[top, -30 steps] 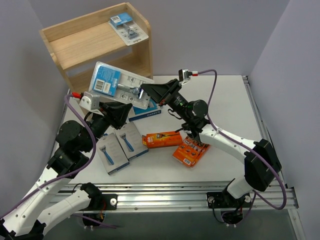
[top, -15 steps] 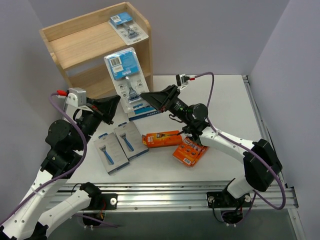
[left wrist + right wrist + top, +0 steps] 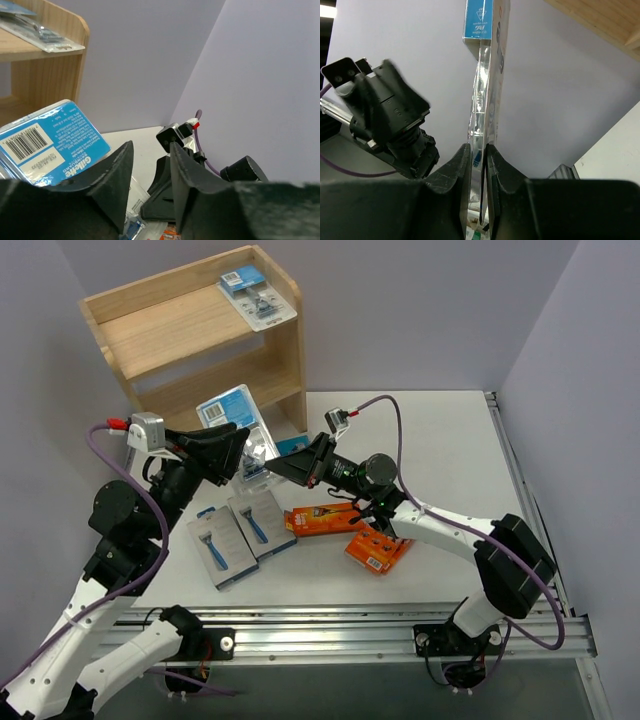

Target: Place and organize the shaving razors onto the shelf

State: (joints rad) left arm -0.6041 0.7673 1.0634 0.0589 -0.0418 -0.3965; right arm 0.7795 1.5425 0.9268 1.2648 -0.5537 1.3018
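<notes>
My right gripper (image 3: 273,468) (image 3: 478,146) is shut on the lower edge of a clear blister razor pack with a blue header (image 3: 230,412) (image 3: 487,50), holding it up in front of the wooden shelf (image 3: 170,328). In the left wrist view that pack (image 3: 50,145) lies just left of my left gripper (image 3: 151,146) (image 3: 238,447), which is open with nothing between its fingers. Another blister pack (image 3: 257,295) lies on the shelf top. On the table lie two grey-and-blue boxes (image 3: 222,550) (image 3: 262,522) and two orange boxes (image 3: 325,518) (image 3: 378,551).
A dark blue box (image 3: 294,447) lies partly hidden under the right gripper. The shelf's lower tier (image 3: 215,380) stands behind the held pack. Grey walls close in at the left and back. The table's back right is bare white.
The right gripper swung the blister pack from flat to upright, then lowered it toward the left gripper. The left gripper rose, shut, then opened partway.
</notes>
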